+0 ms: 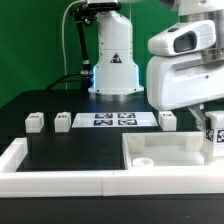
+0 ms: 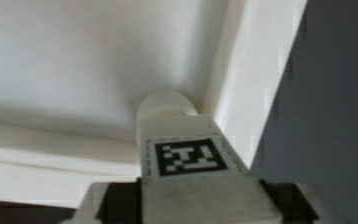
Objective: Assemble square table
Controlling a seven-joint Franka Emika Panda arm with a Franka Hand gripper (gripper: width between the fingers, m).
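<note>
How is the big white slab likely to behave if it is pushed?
The slab looks thick and moulded, so it is probably stiff. It lies flat and wide, so tipping seems unlikely. Its smooth plastic on the black table may let it slide when pushed.

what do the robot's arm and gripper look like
White rounded arm segments with grey joints; its base column carries a black triangle mark above a blue glowing ring. Black cables run beside the base. The gripper has dark fingers.

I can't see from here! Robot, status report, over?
Gripper closing on leg block. Block at square slab edge. Three other blocks loose. Nothing blocking.
</note>
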